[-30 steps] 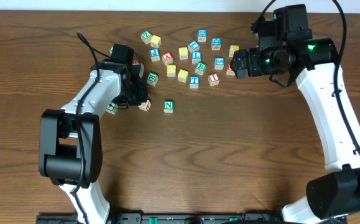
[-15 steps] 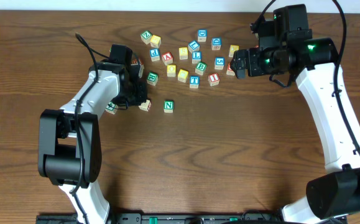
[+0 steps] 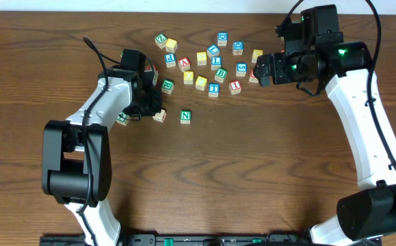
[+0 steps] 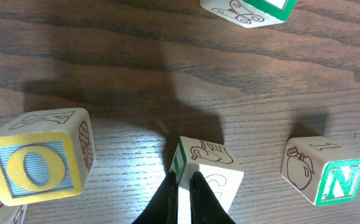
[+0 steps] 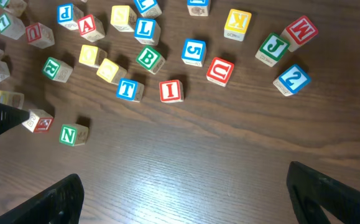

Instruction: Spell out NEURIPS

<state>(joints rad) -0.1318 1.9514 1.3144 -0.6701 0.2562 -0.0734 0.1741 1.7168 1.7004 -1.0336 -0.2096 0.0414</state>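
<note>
My left gripper (image 4: 184, 176) is shut, its tips pressed together against the top edge of a cube (image 4: 212, 177) with a green face and an outlined C. That cube (image 3: 159, 115) lies just left of the green N cube (image 3: 185, 117), which the left wrist view shows at lower right (image 4: 336, 182). My right gripper (image 5: 192, 199) hangs open and empty above bare wood, short of the scattered cubes. Among these are a red I (image 5: 171, 90), a red U (image 5: 219, 70), a blue P (image 5: 66, 15) and a green R (image 5: 53, 68). I cannot pick out an E or an S.
Other cubes lie scattered at the back: blue T (image 5: 127, 89), green B (image 5: 148, 58), blue 5 (image 5: 193, 51), green J (image 5: 272, 48), red M (image 5: 300, 30), blue 2 (image 5: 290, 79). A yellow O cube (image 4: 36, 165) sits left of my left fingers.
</note>
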